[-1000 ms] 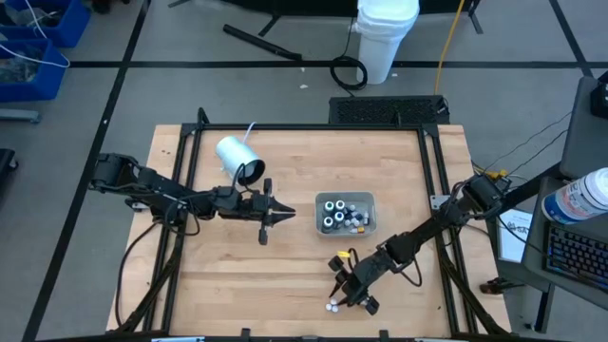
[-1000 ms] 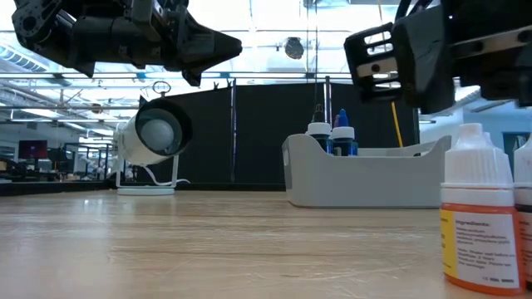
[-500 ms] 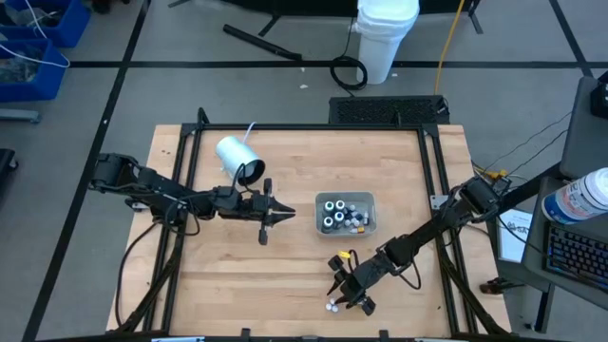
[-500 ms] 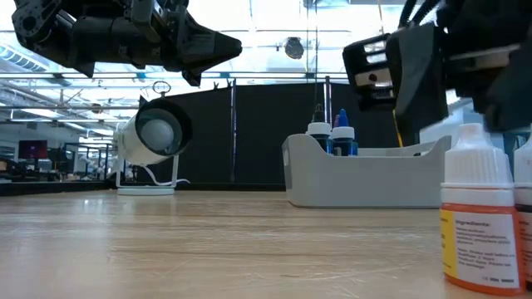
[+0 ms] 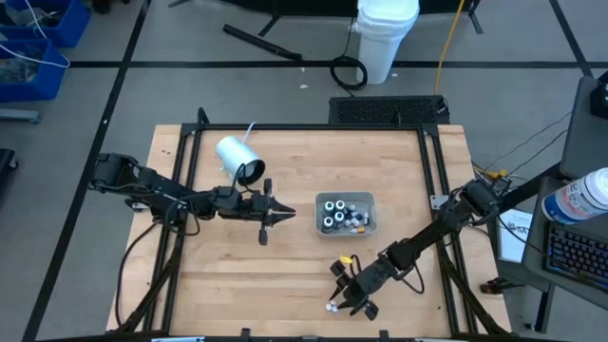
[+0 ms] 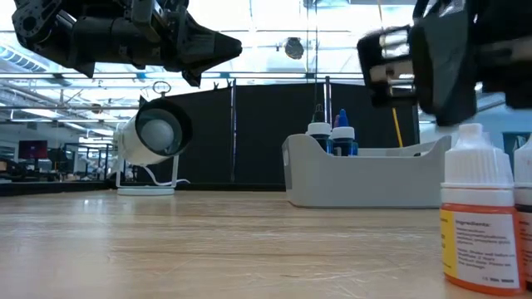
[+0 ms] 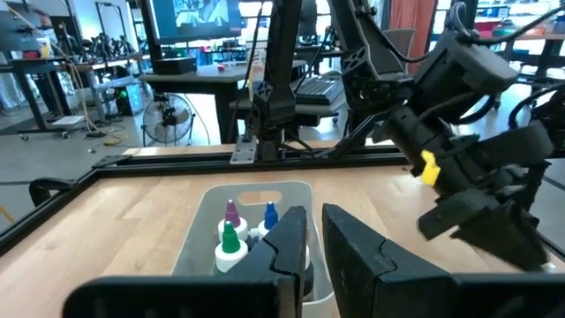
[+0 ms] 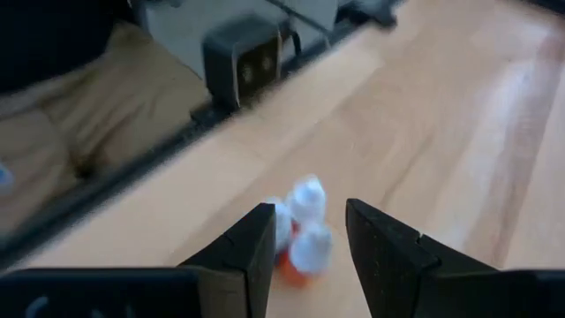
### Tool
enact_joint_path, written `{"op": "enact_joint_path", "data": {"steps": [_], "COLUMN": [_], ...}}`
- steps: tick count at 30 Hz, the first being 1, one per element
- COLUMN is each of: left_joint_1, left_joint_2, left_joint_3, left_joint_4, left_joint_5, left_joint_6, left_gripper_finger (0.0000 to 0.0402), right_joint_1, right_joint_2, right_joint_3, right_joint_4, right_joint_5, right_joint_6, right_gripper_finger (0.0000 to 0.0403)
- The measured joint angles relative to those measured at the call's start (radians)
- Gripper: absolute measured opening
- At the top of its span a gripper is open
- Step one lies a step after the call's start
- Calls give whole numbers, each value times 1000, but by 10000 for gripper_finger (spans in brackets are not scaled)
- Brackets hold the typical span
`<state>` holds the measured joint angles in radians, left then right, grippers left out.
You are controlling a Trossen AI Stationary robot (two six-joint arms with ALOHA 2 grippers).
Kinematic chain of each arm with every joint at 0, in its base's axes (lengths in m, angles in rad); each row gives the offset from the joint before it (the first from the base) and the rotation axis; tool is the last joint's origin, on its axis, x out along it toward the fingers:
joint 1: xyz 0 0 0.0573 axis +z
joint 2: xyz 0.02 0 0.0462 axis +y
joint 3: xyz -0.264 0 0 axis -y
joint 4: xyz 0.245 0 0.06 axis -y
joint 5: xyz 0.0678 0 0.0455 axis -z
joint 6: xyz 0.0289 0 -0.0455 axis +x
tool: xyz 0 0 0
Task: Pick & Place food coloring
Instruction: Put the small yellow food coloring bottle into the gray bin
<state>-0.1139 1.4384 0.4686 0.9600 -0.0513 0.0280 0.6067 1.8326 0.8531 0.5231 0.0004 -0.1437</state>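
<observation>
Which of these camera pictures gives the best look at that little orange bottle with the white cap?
The low view: the orange bottle stands close, with cap, orange body and label plain. The right wrist view shows blurred caps between the open right gripper fingers. The high view shows white specks. The left wrist view misses it.

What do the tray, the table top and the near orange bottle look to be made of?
Tray: likely moulded plastic, pale grey and matt, with rounded corners and a smooth, thin rim.
Table top: wood, probably butcher-block, showing light planks with visible grain and a low sheen.
Orange bottle: seemingly translucent plastic tinted by its contents, with a white plastic dropper cap and a printed paper or film label.
</observation>
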Motion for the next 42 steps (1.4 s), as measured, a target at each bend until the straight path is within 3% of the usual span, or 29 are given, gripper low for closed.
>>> {"op": "enact_joint_path", "data": {"steps": [7,24,34,42], "left_joint_1": [0,0,0,0], "left_joint_2": [0,0,0,0], "left_joint_3": [0,0,0,0], "left_joint_4": [-6,-6,-6,-8], "left_joint_5": [0,0,-1,-1], "left_joint_6": [0,1,1,1], "left_gripper_finger": [49,49,49,49], "right_joint_1": [3,12,10,10], "right_joint_2": [-1,0,92,94], "right_joint_3": [-12,-48,-48,-48], "right_joint_4": [10,93,195,199], "right_joint_5": [49,50,54,54], "right_joint_6": [-12,-25,-19,-7], "right_gripper_finger": [130,129,129,129]}}
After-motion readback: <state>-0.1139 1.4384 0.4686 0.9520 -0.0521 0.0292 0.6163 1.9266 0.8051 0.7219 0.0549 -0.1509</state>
